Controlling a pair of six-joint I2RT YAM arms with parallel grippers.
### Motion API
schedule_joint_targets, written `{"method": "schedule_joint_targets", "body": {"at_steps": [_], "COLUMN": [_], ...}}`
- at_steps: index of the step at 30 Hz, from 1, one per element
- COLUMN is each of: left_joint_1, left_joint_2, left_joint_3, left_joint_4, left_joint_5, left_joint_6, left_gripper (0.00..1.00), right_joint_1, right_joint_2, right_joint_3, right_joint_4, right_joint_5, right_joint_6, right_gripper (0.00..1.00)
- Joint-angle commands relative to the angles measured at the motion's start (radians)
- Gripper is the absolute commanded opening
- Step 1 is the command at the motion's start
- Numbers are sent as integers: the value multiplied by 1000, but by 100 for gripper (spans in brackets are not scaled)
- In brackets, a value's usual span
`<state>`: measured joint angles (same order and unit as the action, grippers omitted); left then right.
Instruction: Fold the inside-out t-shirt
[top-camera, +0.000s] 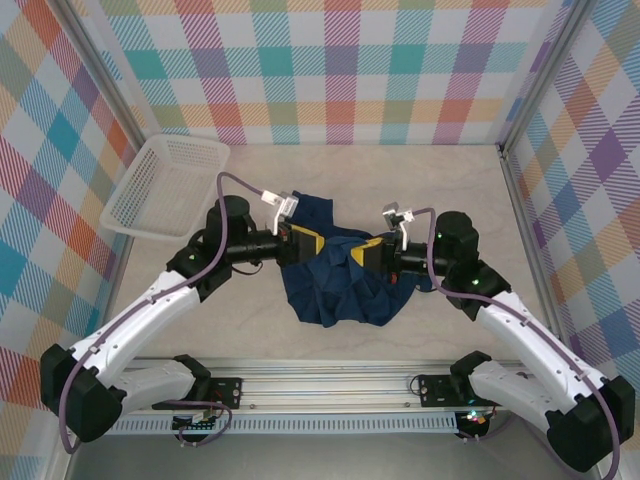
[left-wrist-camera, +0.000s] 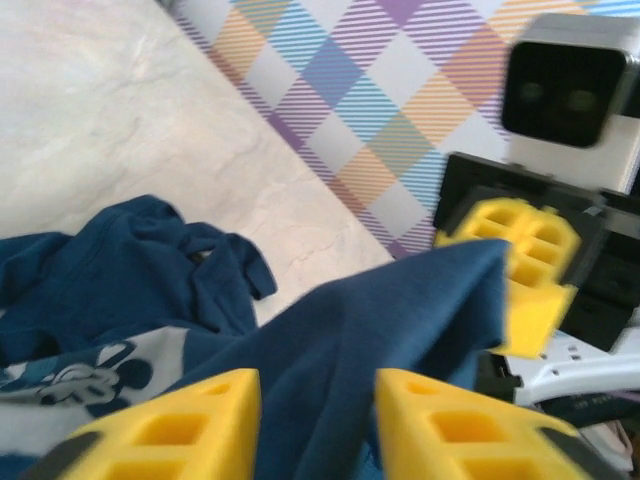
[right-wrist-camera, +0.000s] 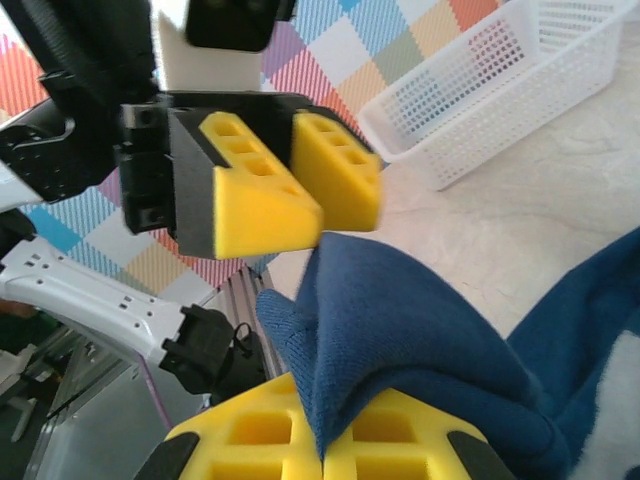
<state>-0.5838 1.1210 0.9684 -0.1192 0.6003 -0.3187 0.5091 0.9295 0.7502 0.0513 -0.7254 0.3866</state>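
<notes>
The inside-out t-shirt (top-camera: 335, 270) is a dark navy heap in the middle of the table. My right gripper (top-camera: 368, 252) is shut on a fold of it, and in the right wrist view the cloth (right-wrist-camera: 400, 310) rises from between the closed yellow fingers (right-wrist-camera: 250, 435). My left gripper (top-camera: 303, 243) faces it from the left, almost tip to tip. Its jaws stand open in the left wrist view, where a raised band of the shirt (left-wrist-camera: 370, 330) runs through the gap between the fingers (left-wrist-camera: 170, 430). A pale print (left-wrist-camera: 80, 380) shows on the lower cloth.
A white mesh basket (top-camera: 165, 185) sits tilted at the back left by the wall, seen also as the basket (right-wrist-camera: 500, 80) in the right wrist view. Checked walls close in three sides. A metal rail (top-camera: 330, 375) runs along the near edge.
</notes>
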Motion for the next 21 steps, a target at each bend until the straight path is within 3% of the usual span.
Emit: {"method": "schedule_joint_targets", "body": {"at_steps": [1, 6, 10, 13, 17, 21], "left_joint_1": [12, -30, -183, -299, -411, -432], "left_joint_2": [-8, -101, -180, -144, -26, 72], "left_joint_3": [49, 24, 10, 53, 124, 164], "left_joint_4": [-114, -198, -269, -332, -380, -343], "left_joint_5": [-131, -243, -476, -641, -837, -994], "left_joint_6": [15, 71, 191, 287, 386, 405], "left_gripper": [45, 64, 77, 86, 90, 90], "right_joint_1": [-8, -7, -6, -6, -5, -4], "right_joint_2": [9, 33, 61, 71, 74, 73], "right_joint_3": [-7, -5, 4, 11, 17, 11], "right_joint_4": [125, 136, 153, 153, 146, 134], "right_joint_5": [-55, 4, 19, 22, 29, 25], "right_joint_6": [46, 93, 139, 150, 159, 156], "right_gripper": [0, 0, 0, 0, 0, 0]}}
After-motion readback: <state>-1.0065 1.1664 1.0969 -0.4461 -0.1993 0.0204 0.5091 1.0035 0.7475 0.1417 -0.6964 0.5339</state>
